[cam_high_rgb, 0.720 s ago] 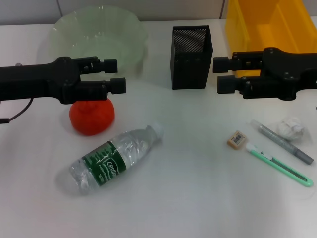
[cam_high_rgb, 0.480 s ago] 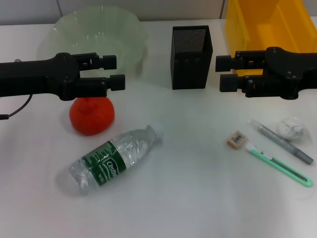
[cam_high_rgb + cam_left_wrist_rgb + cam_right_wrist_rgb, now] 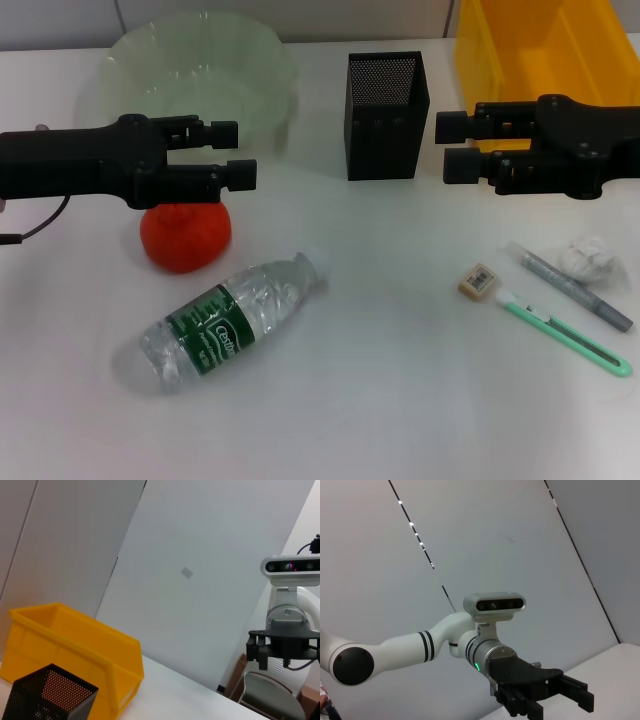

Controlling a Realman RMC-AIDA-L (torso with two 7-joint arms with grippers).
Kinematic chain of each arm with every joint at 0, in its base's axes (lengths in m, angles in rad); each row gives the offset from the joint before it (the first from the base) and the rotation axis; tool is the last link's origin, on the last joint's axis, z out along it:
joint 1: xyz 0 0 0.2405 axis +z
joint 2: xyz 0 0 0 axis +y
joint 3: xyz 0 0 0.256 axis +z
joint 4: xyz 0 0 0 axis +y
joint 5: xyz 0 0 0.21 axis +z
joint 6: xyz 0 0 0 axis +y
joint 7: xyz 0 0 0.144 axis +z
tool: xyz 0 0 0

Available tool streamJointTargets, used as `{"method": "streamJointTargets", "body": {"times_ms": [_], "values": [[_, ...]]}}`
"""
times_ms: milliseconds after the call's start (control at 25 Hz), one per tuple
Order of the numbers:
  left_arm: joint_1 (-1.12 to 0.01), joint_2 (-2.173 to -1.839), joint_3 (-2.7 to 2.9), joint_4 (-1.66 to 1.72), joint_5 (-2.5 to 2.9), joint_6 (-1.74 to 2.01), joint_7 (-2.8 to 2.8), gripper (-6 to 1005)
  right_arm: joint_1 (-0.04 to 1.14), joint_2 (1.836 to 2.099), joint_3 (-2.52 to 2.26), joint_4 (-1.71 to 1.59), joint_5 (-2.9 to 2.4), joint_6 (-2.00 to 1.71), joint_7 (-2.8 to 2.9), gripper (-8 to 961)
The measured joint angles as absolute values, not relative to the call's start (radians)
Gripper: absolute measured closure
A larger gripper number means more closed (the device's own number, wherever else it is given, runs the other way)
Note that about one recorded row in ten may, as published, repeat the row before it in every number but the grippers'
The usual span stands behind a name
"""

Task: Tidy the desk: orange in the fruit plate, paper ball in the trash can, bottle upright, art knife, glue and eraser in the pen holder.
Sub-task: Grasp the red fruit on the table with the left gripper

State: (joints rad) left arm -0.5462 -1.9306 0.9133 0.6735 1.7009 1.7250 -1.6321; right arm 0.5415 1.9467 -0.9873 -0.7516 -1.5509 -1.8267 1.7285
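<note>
Left gripper (image 3: 230, 151), fingers spread, hovers just above the orange (image 3: 185, 234), which sits on the desk left of the holder (image 3: 387, 114), in front of the plate (image 3: 200, 75). Right gripper (image 3: 455, 146), fingers also apart, hangs right of the holder. The bottle (image 3: 228, 321) lies flat in front of the holder.

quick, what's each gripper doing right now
Left gripper: open, empty, above the orange.
Right gripper: open, empty, beside the pen holder.
</note>
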Motion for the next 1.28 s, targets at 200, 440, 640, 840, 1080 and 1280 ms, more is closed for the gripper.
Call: {"method": "streamJointTargets", "body": {"times_ms": [200, 440, 640, 840, 1080, 1280], "values": [[-0.544, -1.931, 0.887, 0.688, 1.704, 1.714, -1.633, 215, 0.538, 1.947, -0.954, -0.749, -1.547, -1.834, 1.728, 305], [-0.488, -1.928, 0.851, 0.77, 1.771, 1.58, -1.644, 216, 0.519, 1.948, -0.896, -0.73, -1.545, -1.843, 1.72, 304], [-0.456, -1.949, 0.845, 0.794, 1.903, 1.484, -1.638, 224, 0.52, 1.949, -0.89, -0.727, -1.544, -1.844, 1.72, 305], [-0.443, -1.984, 0.851, 0.809, 1.976, 1.406, -1.628, 237, 0.53, 1.951, -0.886, -0.727, -1.544, -1.844, 1.719, 305], [-0.433, -2.022, 0.846, 0.814, 1.997, 1.335, -1.573, 252, 0.539, 1.958, -0.885, -0.727, -1.546, -1.843, 1.719, 306], [-0.428, -2.029, 0.849, 0.811, 1.998, 1.303, -1.546, 265, 0.539, 1.959, -0.885, -0.726, -1.544, -1.843, 1.718, 305]]}}
